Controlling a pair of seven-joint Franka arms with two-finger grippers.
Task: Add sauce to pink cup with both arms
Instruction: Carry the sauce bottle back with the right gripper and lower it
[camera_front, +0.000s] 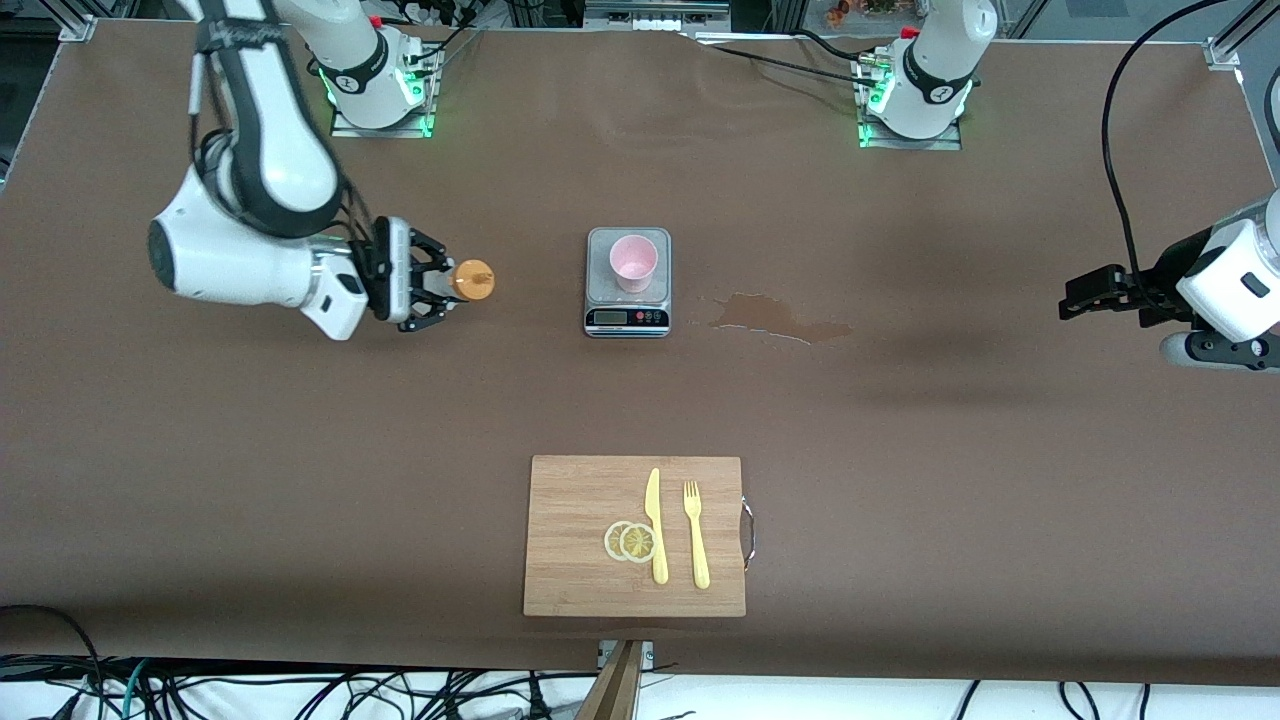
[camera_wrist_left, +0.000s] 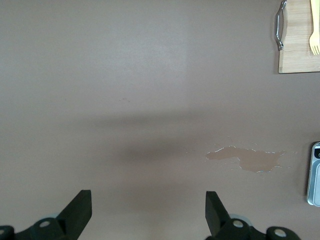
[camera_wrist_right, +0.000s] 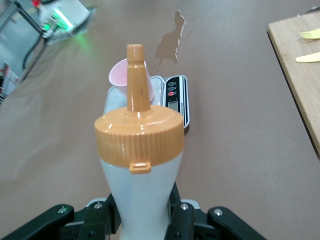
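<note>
Right gripper (camera_front: 432, 289), mid-left of front view, is clamped on the sauce (camera_front: 470, 281) bottle's body, nozzle aimed twd the pink cup (camera_front: 633, 262). Cup sits on the grey scale (camera_front: 627, 318), centre frame, w/ a wet patch (camera_front: 775, 315) on the table beside it. Left gripper (camera_front: 1085, 295) waits at the right edge, fingers (camera_wrist_left: 80, 212) spread, nothing in them. Bottle prob light, soft-walled & smooth: hold mid-body, below the orange cap (camera_wrist_right: 139, 137), gently or it squirts early. Cup light, tips easily; steady it low on its wall
</note>
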